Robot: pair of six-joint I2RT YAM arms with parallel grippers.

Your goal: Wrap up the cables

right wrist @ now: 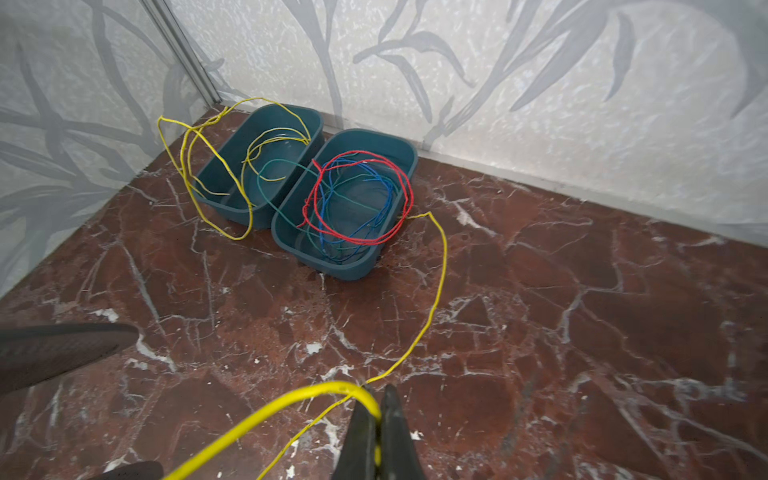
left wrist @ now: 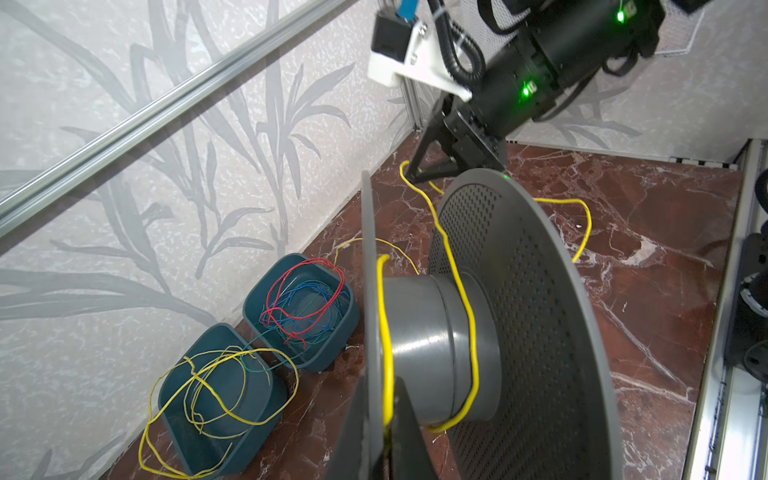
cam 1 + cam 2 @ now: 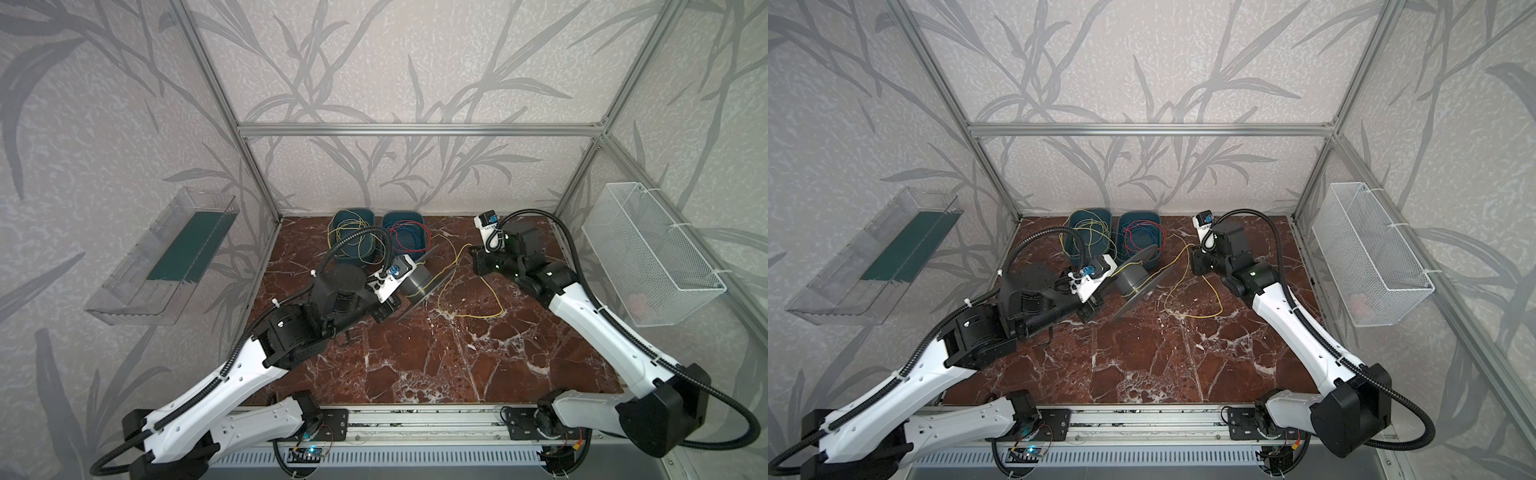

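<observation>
the veined red-brown marble table (image 3: 415,365) is hard and slick, so slack will slide on it; winding well means steady tension. the grey spool (image 2: 519,311) (wide perforated discs, smooth drum) is clamped by one disc's rim in the closed left gripper (image 2: 384,428). two rounded teal tubs (image 1: 374,132) hold spare loops. the right gripper (image 1: 377,419) is pinched shut on the thin, springy yellow cable (image 1: 441,286), which runs from a loose turn on the drum across the table. feed it between the discs.
</observation>
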